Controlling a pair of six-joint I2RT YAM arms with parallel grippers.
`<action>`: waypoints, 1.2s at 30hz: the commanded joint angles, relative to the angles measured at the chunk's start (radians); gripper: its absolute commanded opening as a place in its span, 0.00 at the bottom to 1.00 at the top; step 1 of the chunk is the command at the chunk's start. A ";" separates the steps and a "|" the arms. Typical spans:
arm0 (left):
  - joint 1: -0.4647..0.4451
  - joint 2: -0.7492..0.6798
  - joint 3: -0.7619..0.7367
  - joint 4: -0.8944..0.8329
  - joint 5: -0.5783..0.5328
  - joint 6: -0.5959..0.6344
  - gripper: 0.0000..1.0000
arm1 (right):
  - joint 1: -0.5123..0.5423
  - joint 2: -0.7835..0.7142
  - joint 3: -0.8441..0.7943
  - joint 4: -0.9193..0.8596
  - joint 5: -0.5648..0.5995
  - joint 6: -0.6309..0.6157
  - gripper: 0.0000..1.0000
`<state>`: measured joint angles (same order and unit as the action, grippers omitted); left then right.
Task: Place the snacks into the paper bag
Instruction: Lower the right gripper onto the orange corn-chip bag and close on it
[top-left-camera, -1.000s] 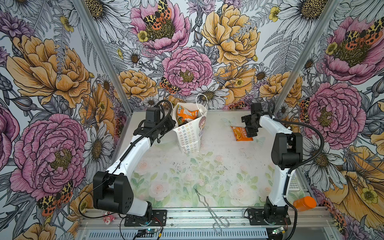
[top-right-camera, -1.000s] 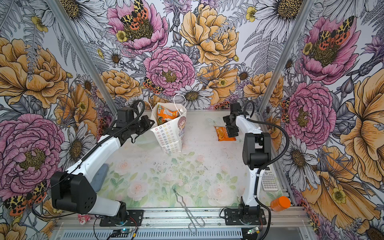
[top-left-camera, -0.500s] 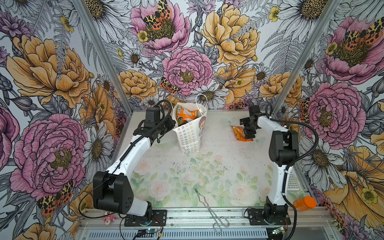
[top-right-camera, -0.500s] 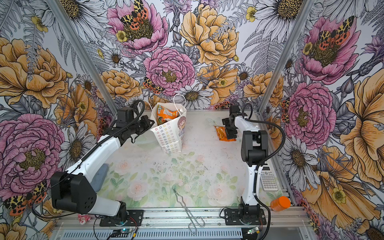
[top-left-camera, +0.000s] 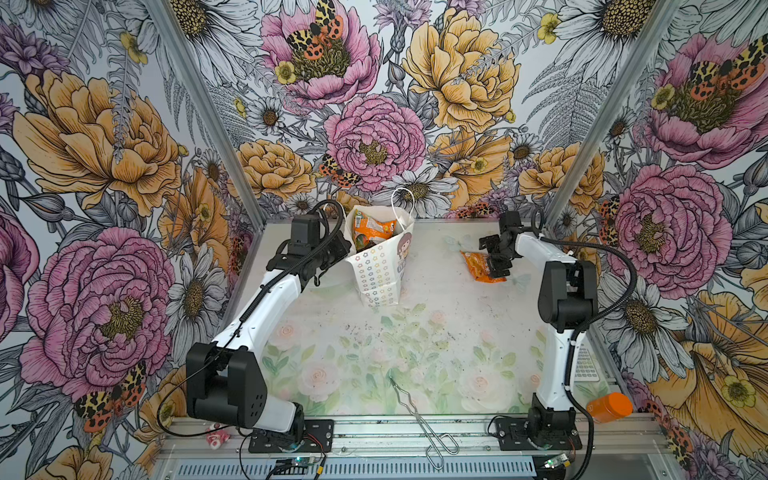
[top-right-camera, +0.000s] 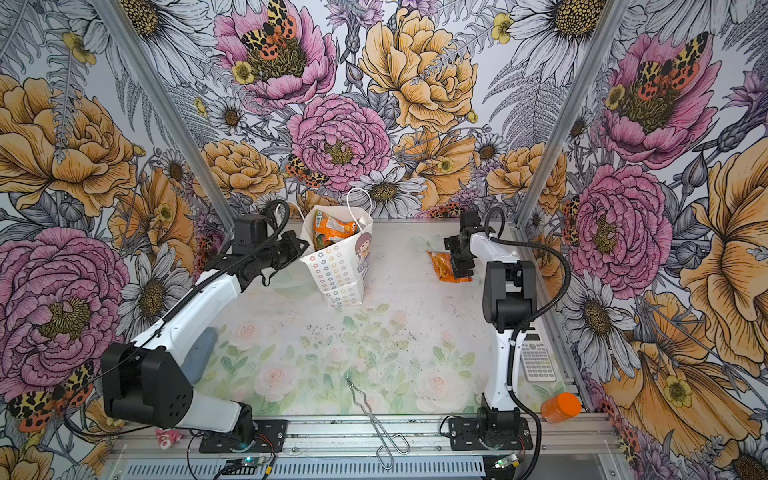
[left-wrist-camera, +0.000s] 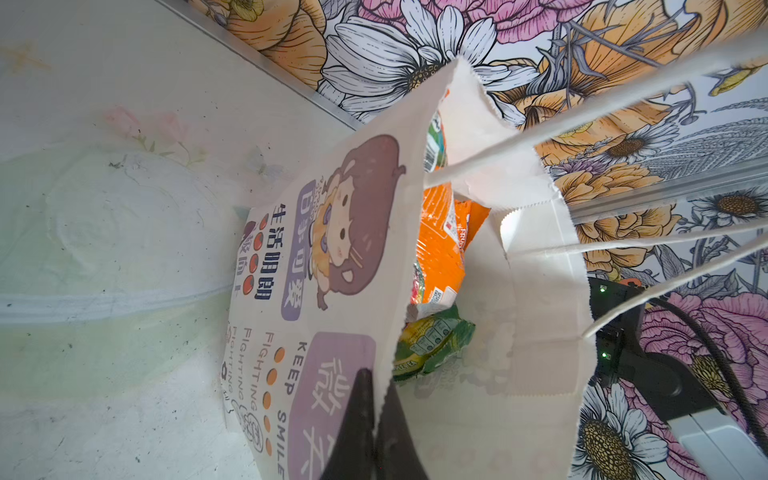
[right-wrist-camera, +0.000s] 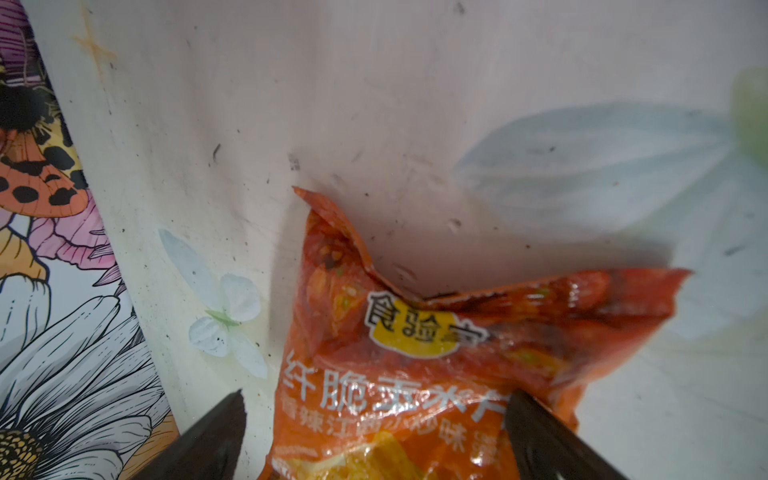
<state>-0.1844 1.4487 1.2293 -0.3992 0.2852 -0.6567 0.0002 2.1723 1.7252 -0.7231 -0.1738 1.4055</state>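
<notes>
The step in hand looks like the pick-up of the last loose snack. The right gripper (right-wrist-camera: 374, 399) hangs low over the packet (right-wrist-camera: 457, 332) with its jaws wide apart, one finger clear of the packet's edge and the other above its face. Nothing is gripped yet. The packet lies flat on the counter (top-left-camera: 415, 332) near the back right, well apart from the bag (top-left-camera: 380, 270). The left gripper (left-wrist-camera: 376, 399) is pinched together on the bag's left wall at the rim, which seems to keep the mouth open.

The next move calls for lowering, closing across the packet, lifting, carrying it over to the bag mouth and letting go above it. The film looks slick and puffy, so a shallow pinch could slip.

The packet is crinkled and shiny, orange-red with a yellow badge and white Chinese lettering, one corner bent up. The bag stands upright, white, with flower outlines on its side and a cartoon girl on its face. An orange snack (left-wrist-camera: 440, 249) and a green snack (left-wrist-camera: 432, 343) already sit inside
</notes>
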 joint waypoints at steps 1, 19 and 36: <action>0.014 -0.007 0.005 0.032 0.014 -0.011 0.00 | 0.000 -0.037 -0.052 -0.025 0.006 -0.017 1.00; 0.023 -0.020 -0.014 0.038 0.019 -0.011 0.00 | 0.003 -0.193 -0.194 -0.025 -0.011 0.019 1.00; 0.024 -0.016 -0.018 0.043 0.024 -0.014 0.00 | 0.023 -0.190 -0.227 -0.025 -0.046 0.020 1.00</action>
<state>-0.1734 1.4487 1.2224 -0.3923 0.2867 -0.6567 0.0124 2.0041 1.5070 -0.7437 -0.2092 1.4242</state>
